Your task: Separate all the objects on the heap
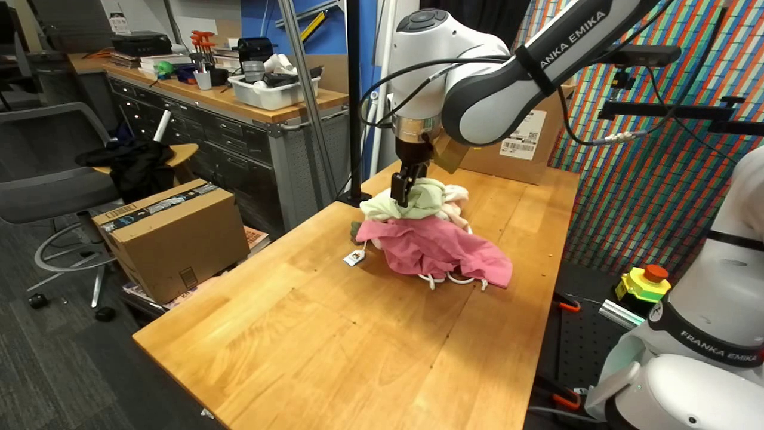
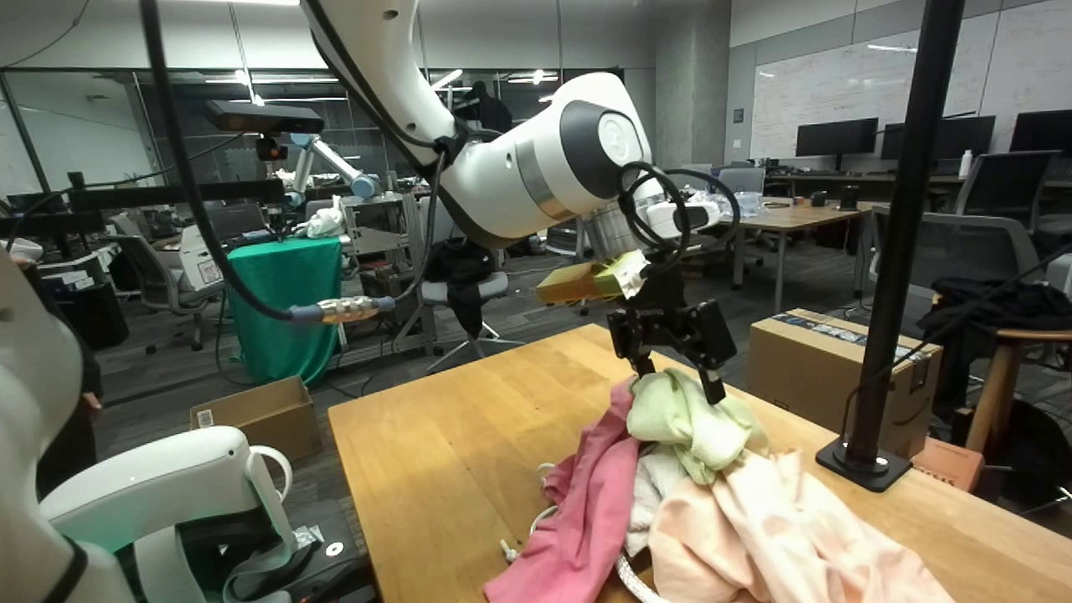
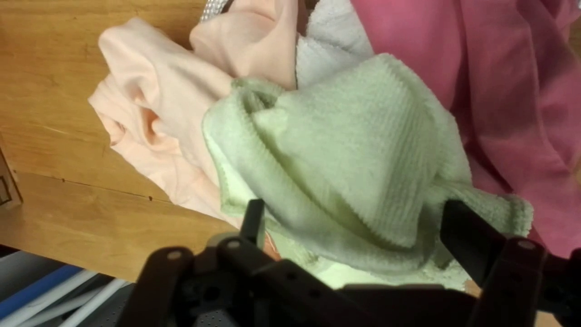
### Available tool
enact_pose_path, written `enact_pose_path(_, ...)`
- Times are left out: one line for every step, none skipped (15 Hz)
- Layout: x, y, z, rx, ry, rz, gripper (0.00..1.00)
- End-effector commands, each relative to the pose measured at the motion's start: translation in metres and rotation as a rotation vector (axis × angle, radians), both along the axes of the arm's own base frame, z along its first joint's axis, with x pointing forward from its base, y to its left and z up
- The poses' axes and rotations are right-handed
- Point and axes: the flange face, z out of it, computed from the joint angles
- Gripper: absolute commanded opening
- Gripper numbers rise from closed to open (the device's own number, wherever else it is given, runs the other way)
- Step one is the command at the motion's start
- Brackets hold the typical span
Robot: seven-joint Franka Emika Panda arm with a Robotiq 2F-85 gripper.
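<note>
Heaped cloths [image 1: 427,233] lie on the wooden table [image 1: 334,334]: pale green cloth [image 3: 345,150] on top, pink cloth [image 3: 513,113] and peach cloth [image 2: 779,528] to either side, white cloth [image 3: 333,56] and a braided cord [image 2: 634,579] between those two. Over the pale green cloth hangs the end effector [image 3: 353,211], its fingers [image 3: 470,238] spread wide apart; whether they touch the fabric, I cannot tell.

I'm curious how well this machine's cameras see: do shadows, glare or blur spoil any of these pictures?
In the wrist view, the pale green cloth is sharp enough to show its ribbing, but the gripper is very dark; in an exterior view, a soft shadow lies on the table beside the pink cloth; in an exterior view, a bright streak of glare crosses the whiteboard.
</note>
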Motion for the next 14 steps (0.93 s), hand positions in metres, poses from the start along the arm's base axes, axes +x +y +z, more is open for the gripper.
enact_pose_path(0.013,-0.007,-0.005,-0.032,-0.017,-0.039,0.95)
enact_pose_path(0.014,-0.009,-0.006,-0.037,-0.020,-0.050,0.74)
enact_pose_path(0.015,-0.011,-0.008,-0.037,-0.020,-0.058,0.71)
enact_pose_path(0.015,-0.012,-0.008,-0.041,-0.024,-0.067,0.70)
enact_pose_path(0.015,-0.014,-0.007,-0.041,-0.026,-0.073,0.64)
enact_pose_path(0.015,-0.015,-0.006,-0.040,-0.027,-0.079,0.54)
enact_pose_path(0.015,-0.016,-0.004,-0.042,-0.034,-0.086,0.46)
enact_pose_path(0.014,-0.016,-0.003,-0.041,-0.039,-0.091,0.39)
enact_pose_path(0.013,-0.017,-0.002,-0.043,-0.038,-0.093,0.31)
enact_pose_path(0.012,-0.017,-0.001,-0.041,-0.044,-0.098,0.24)
enact_pose_path(0.011,-0.018,0.000,-0.041,-0.046,-0.103,0.17)
enact_pose_path(0.011,-0.018,0.002,-0.039,-0.046,-0.106,0.08)
enact_pose_path(0.010,-0.018,0.005,-0.031,-0.047,-0.110,0.03)
enact_pose_path(0.009,-0.018,0.009,-0.027,-0.052,-0.116,0.00)
